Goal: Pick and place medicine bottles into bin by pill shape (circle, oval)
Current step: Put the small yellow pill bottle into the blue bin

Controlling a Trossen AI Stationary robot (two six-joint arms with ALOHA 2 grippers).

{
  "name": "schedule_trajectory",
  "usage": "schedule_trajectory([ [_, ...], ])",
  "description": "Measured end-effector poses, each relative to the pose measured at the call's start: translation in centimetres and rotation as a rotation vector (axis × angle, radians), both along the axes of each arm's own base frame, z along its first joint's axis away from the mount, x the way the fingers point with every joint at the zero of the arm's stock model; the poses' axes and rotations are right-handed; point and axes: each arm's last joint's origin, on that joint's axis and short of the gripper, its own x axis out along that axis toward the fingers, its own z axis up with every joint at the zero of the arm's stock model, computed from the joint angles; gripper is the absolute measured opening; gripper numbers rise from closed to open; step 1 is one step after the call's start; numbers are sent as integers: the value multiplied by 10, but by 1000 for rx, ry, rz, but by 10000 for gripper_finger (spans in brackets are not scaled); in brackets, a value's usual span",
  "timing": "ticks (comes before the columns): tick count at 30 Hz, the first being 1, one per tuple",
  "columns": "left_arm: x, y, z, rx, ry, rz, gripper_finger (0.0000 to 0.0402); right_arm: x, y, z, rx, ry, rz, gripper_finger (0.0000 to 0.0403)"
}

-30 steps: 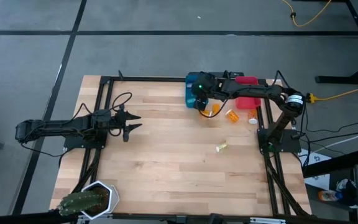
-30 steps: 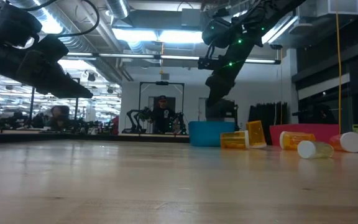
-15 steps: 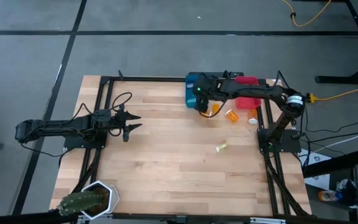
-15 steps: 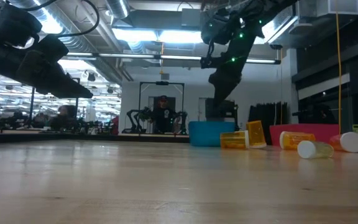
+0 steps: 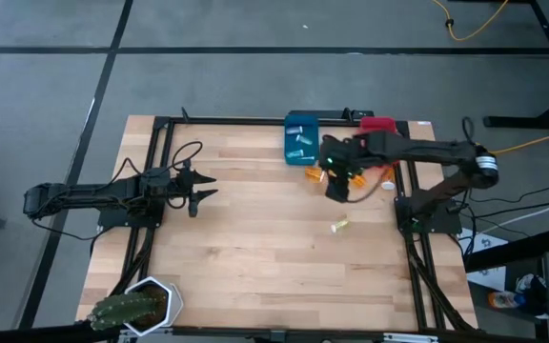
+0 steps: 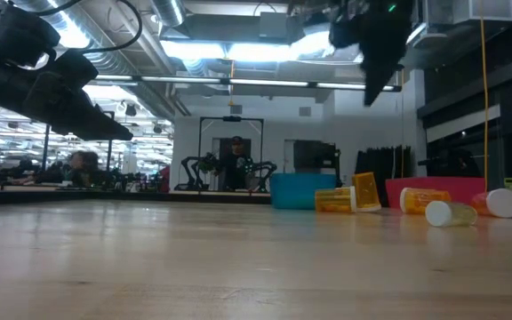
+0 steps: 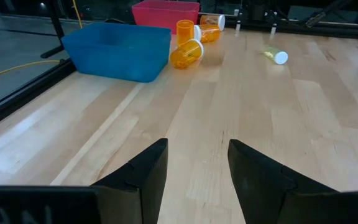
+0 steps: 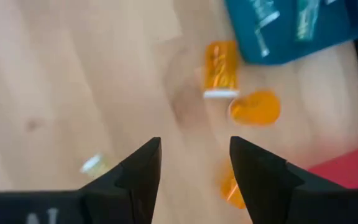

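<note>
Orange medicine bottles lie and stand on the wood close to the blue bin [image 5: 301, 139]: one on its side [image 8: 220, 70], one seen from above [image 8: 255, 107], one partly behind a finger [image 8: 229, 186]. A pale bottle [image 5: 339, 225] lies alone farther toward the near edge. Inside the blue bin lie small pale-capped bottles [image 5: 300, 145]. My right gripper [image 8: 194, 144] hangs open and empty above the table between the orange bottles and the pale one, pointing steeply down. My left gripper [image 7: 197, 165] waits open at the table's left, above the wood.
The red bin [image 5: 379, 127] stands right of the blue bin at the far edge, partly under my right arm. A black frame [image 5: 160, 124] runs round the table. A potted cactus [image 5: 127, 307] sits at the near left corner. Bare wood [image 5: 255, 248] fills the middle.
My right gripper has left its place over the blue bin, going up and toward the table's near and right edges, and has tipped to point more steeply down. The blue bin now shows uncovered. The bottles on the table have stayed where they were.
</note>
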Motion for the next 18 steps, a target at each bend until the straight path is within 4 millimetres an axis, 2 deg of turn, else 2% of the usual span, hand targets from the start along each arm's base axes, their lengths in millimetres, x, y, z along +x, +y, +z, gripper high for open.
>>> schedule_trajectory([
  [4,0,0,0,0,0,0,163,-18,23,14,-17,1,-9,192],
  [8,0,0,0,0,0,0,163,-27,40,23,-87,-63,-60,192],
  [13,0,0,0,0,0,0,163,-29,61,23,-111,-74,-57,193],
  [18,0,0,0,0,0,0,163,-28,79,20,-113,-70,16,193],
])
